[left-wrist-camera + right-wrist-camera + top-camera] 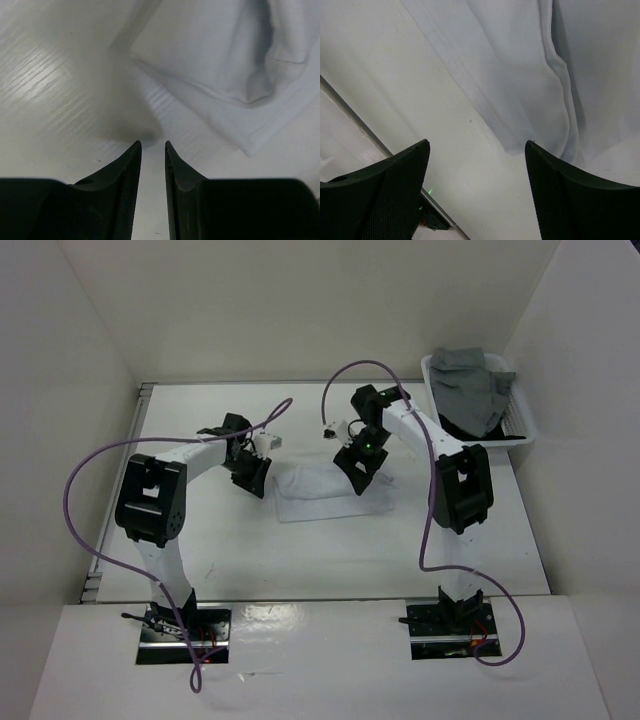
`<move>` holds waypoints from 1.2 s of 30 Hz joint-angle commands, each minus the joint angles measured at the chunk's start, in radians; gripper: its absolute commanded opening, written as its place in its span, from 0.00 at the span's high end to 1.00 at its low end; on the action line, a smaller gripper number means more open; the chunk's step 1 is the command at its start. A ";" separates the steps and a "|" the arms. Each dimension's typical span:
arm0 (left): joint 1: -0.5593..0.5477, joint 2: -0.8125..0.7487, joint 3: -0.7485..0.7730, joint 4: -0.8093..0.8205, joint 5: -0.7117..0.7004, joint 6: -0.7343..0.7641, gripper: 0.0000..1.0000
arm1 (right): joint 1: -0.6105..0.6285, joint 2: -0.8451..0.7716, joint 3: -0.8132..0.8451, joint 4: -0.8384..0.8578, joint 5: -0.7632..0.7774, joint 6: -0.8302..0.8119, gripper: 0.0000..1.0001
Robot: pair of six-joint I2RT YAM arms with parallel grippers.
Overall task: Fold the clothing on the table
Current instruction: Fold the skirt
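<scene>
Hovering spread at the clothing's (pixel 312 492) two o'clock corner, the right pincer (pixel 477 144) risked pinching one layer only; the left pincer (pixel 153 144) sat barely parted, empty.

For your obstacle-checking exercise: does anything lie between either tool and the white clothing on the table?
Nothing visible does. Only bare table separates the left tool from the clothing, and the right tool hovers directly over it; the basket stands apart at the far right.
</scene>
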 commanded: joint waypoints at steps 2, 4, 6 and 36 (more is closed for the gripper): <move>0.003 -0.091 -0.076 0.182 -0.159 -0.057 0.68 | -0.006 0.029 0.066 -0.010 -0.056 0.026 0.19; 0.003 -0.100 -0.099 0.219 -0.210 -0.081 0.68 | -0.006 0.038 0.080 -0.010 -0.056 0.026 0.19; 0.003 -0.100 -0.099 0.243 -0.239 -0.082 0.68 | -0.006 0.049 0.109 -0.010 -0.056 0.035 0.19; 0.087 0.021 0.089 0.136 0.029 -0.177 0.64 | 0.174 0.167 0.186 0.014 -0.038 0.121 0.19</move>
